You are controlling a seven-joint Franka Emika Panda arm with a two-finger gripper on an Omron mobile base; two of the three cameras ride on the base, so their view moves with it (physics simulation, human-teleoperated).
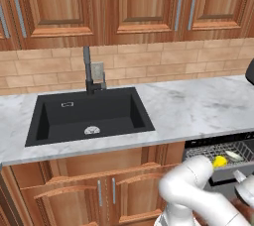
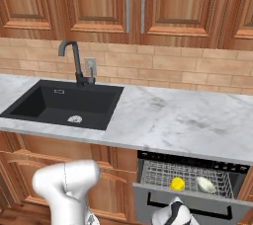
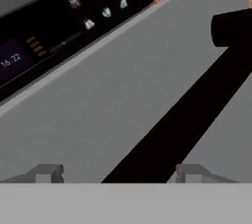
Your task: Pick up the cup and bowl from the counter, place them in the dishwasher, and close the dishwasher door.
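The bowl (image 1: 234, 156) is in plain view in the rack, above the door's (image 2: 163, 203) top edge. The door's handle (image 3: 182, 120) runs past the picture's edge between the fingers (image 3: 47, 173).

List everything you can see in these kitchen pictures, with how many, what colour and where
cup: one, yellow, in the dishwasher rack
bowl: one, pale cream, in the rack right of the cup
dishwasher: one, grey wire rack, under the counter, partly open
dishwasher door: one, grey with a black handle, close before the hand
counter: one, white-grey marble
sink: one, black, set in the counter
faucet: one, dark, behind the sink
cabinets: brown wood, above and below
gripper: one, open, at the door
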